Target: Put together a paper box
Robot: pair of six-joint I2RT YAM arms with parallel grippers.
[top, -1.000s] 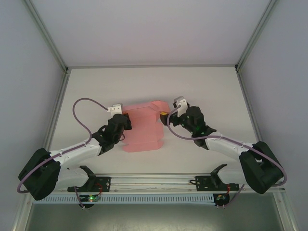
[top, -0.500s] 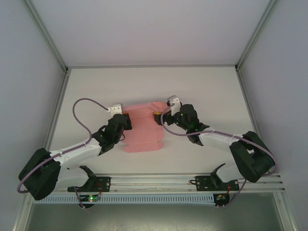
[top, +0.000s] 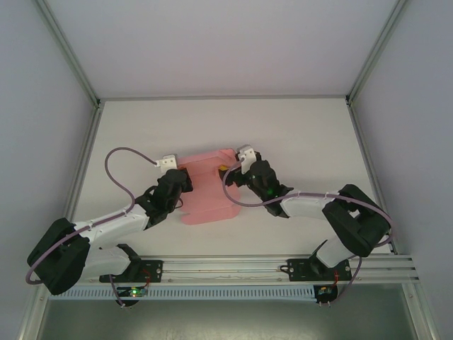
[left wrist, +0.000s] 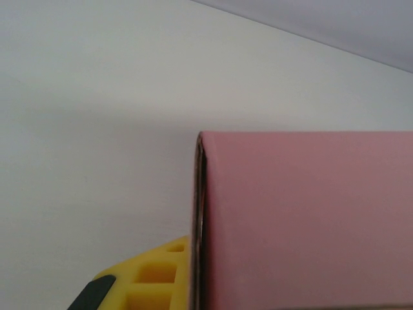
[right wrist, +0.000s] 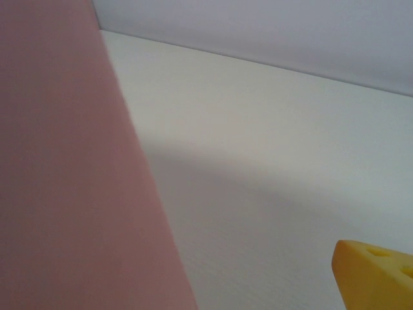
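Observation:
The paper box (top: 209, 200) is a salmon-pink card, partly folded, lying mid-table between the two arms. My left gripper (top: 185, 178) sits at its left edge and is shut on the card. In the left wrist view one yellow finger (left wrist: 151, 274) presses against the folded edge of the paper box (left wrist: 310, 219), and the other finger is hidden behind the card. My right gripper (top: 228, 170) is at the raised right flap and stands open. In the right wrist view the pink flap (right wrist: 64, 181) fills the left side, well apart from the yellow fingertip (right wrist: 377, 271) at the lower right.
The white table (top: 304, 134) stretches back to grey walls, with aluminium posts at both back corners. A metal rail (top: 233, 268) runs along the near edge by the arm bases. The left arm's purple cable (top: 117, 166) loops out to the left.
My right gripper has swung left, from beside the card's right edge to over its upper right part, pushing the right flap inward and upward. The left gripper has stayed put.

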